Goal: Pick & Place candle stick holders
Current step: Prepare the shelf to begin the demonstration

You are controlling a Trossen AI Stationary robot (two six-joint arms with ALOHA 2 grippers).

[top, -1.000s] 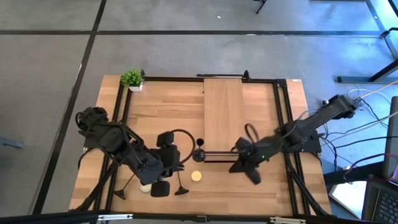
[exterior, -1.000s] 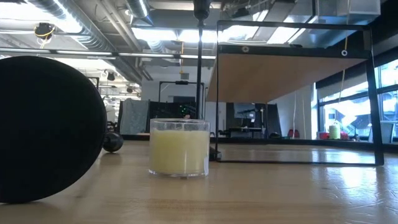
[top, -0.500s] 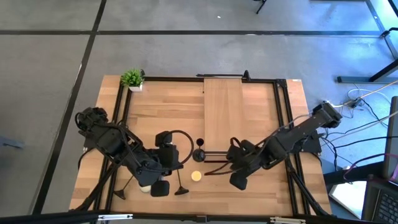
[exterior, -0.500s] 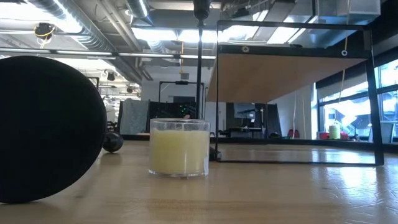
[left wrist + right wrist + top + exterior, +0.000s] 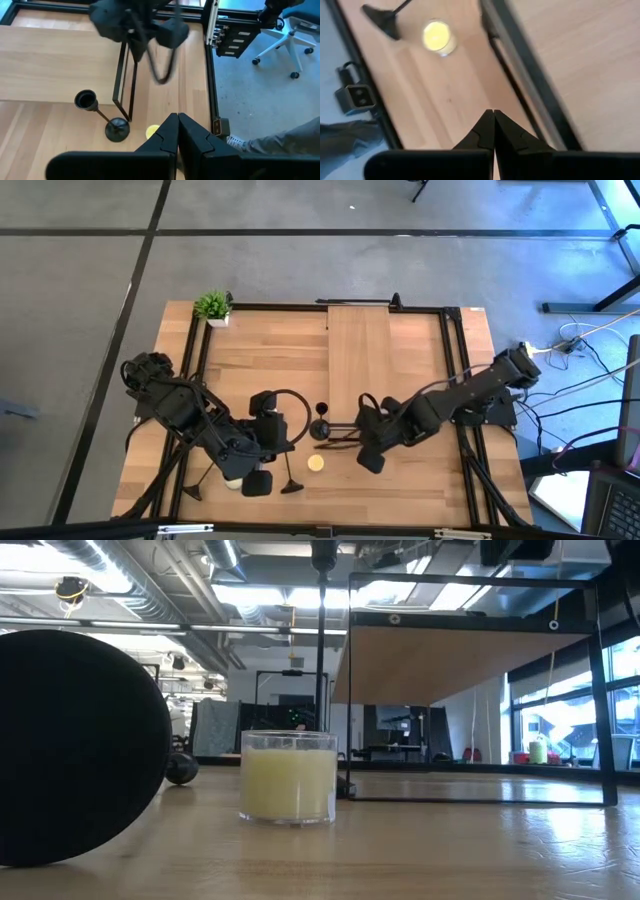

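One black candle stick holder [image 5: 320, 421] stands near the table's middle; it also shows in the left wrist view [image 5: 102, 116], with its cup up and its round base on the wood. A second holder [image 5: 288, 476] and a third [image 5: 200, 483] are near the front edge. My left gripper [image 5: 176, 131] is shut and empty, left of the standing holder [image 5: 280, 443]. My right gripper [image 5: 492, 125] is shut and empty, just right of that holder [image 5: 357, 448]. A large black round shape [image 5: 75, 745] fills the low view's left; what it is cannot be told.
A yellow candle in a glass [image 5: 316, 463] sits in front of the standing holder. A white candle [image 5: 233, 480] lies by my left arm. A raised wooden shelf [image 5: 360, 355] on a black frame [image 5: 520, 65] spans the middle. A potted plant [image 5: 212, 306] stands at the far left.
My right gripper has moved toward the table's left, along the shelf frame's near rail, closing on the standing holder and the yellow candle.
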